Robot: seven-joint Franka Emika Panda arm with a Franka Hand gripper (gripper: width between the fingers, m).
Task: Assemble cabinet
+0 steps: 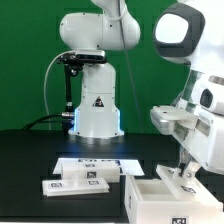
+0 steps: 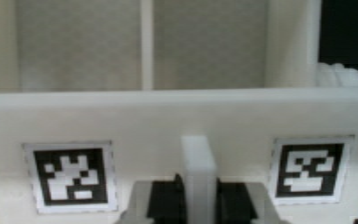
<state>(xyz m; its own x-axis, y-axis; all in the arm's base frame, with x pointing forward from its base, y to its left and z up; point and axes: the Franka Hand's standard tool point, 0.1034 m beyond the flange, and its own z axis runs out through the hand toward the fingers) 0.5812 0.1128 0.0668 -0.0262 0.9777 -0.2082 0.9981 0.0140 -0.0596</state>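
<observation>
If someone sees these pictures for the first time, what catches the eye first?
Probably the big white arm on the exterior view's right, its gripper down at the white cabinet box on the black table. In the wrist view, two black-and-white marker tags on a white panel loom large.

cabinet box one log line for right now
gripper at cabinet box | closed on thin upright tab of white panel | other flat panels lie apart from it

No legible text. Dark triangle sign (image 1: pixel 98 103) on arm base (image 1: pixel 88 122); two square marker tags (image 2: pixel 73 177) on cabinet (image 2: pixel 176 115).
</observation>
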